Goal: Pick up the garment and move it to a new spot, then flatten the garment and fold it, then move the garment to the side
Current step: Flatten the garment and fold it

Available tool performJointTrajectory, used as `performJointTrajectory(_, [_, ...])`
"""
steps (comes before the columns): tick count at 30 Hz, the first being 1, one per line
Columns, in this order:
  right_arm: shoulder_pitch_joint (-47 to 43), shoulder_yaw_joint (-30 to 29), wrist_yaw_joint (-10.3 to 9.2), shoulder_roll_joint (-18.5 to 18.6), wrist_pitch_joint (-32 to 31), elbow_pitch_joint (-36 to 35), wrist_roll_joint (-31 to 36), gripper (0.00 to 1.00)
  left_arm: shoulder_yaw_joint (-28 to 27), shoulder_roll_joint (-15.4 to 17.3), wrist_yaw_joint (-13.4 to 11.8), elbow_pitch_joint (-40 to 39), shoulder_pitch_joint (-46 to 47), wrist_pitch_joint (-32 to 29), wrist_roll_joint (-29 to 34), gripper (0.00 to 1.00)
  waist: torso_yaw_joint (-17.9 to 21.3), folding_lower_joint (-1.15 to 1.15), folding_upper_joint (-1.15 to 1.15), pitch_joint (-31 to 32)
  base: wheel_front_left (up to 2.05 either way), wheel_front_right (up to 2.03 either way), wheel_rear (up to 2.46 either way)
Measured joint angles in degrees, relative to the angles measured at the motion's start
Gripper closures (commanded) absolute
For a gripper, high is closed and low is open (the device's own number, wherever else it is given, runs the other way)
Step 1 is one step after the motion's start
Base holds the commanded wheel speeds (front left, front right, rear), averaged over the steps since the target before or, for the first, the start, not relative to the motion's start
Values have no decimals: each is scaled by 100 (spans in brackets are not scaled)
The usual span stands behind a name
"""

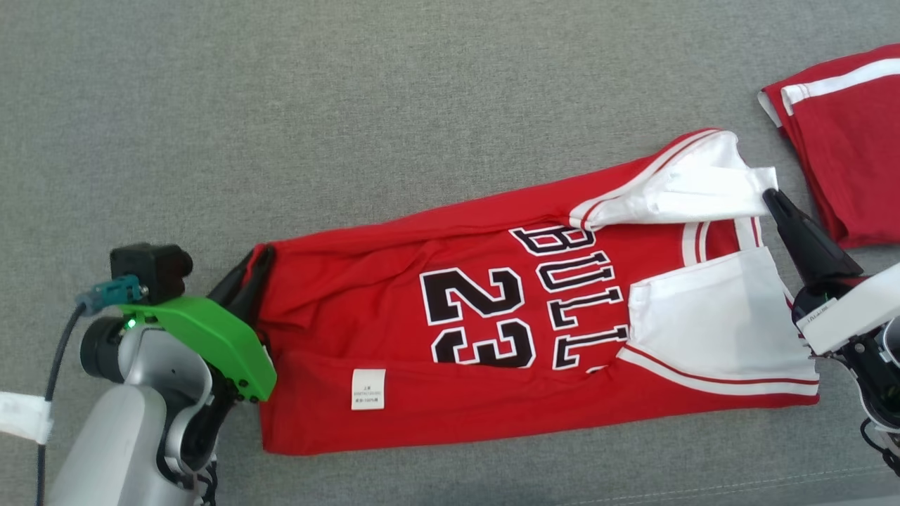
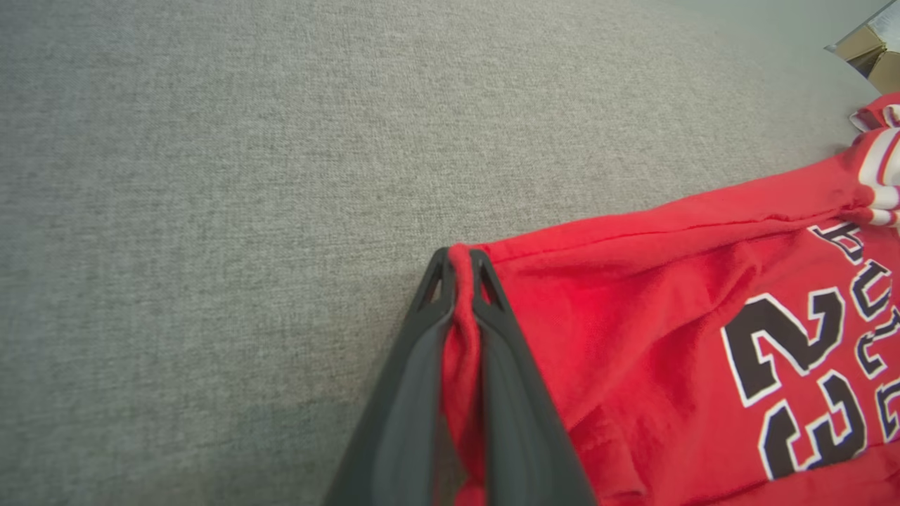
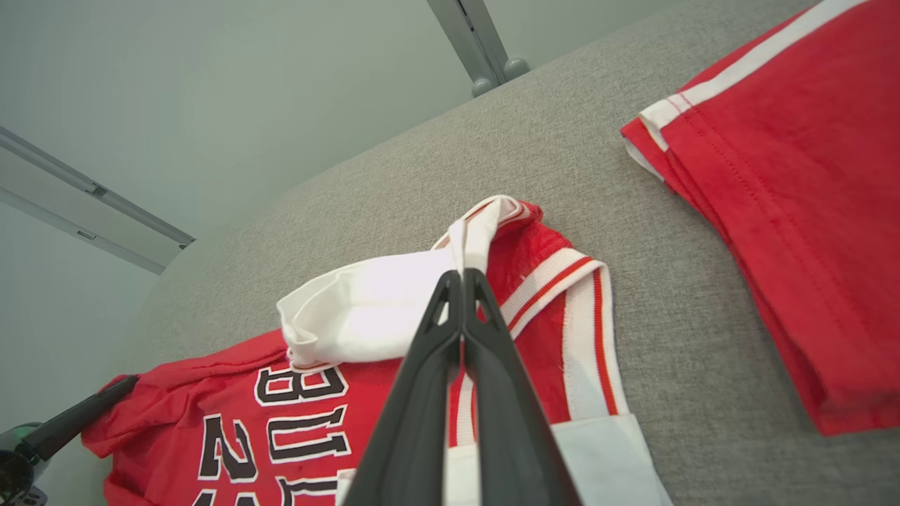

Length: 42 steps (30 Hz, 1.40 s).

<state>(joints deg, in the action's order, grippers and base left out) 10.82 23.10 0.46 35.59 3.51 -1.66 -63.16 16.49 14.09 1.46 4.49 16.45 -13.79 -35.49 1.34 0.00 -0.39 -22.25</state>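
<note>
the red cloth jersey [image 1: 394, 337] with white sleeves and black "bulls 23" lettering lay stretched sideways on the grey woven fabric surface [image 1: 351, 105]. the left gripper [image 2: 460, 256] was clamped on its red hem corner, cloth bunched between the dark fingers [image 2: 415, 393], and the right gripper [image 3: 462, 277] was pinched together on the upper white sleeve's edge. a folded red garment with a white stripe [image 1: 851, 154] lay apart at the far right.

Red jersey [image 1: 365, 309] with black, white-edged lettering and the number 23 facing up. It lies lengthwise and flat on the grey worktop [image 1: 351, 105], hem at the left, shoulders at the right. The far long edge is folded inward and its white sleeves lie over the chest. A small white label [image 1: 368, 388] sits near the hem.
</note>
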Motion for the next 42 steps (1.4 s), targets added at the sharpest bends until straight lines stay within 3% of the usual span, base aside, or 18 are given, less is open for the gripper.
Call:
performJointTrajectory(11, [-539,-298,-109,75,481,-539,-9,100,-57,-54,-146,-492,-487,283,-48,100,238,0,0,348,0,0,0])
performJointTrajectory(16, [-501,-397,-159,347,487,-750,126,100,86,112,-94,-736,-464,68,-3,100,352,0,0,419,0,0,0])
performJointTrajectory(21, [-27,-403,-165,450,276,-792,179,100,213,253,-42,-824,-142,-212,64,100,366,0,0,282,0,0,0])
performJointTrajectory(33, [1407,-364,-393,566,-267,-599,461,100,201,480,33,-691,1208,-605,382,100,237,0,0,-361,0,0,0])
performJointTrajectory(42, [1897,-73,-404,325,-365,-137,722,100,367,283,158,-196,1370,-482,408,100,-10,0,0,-711,0,0,0])
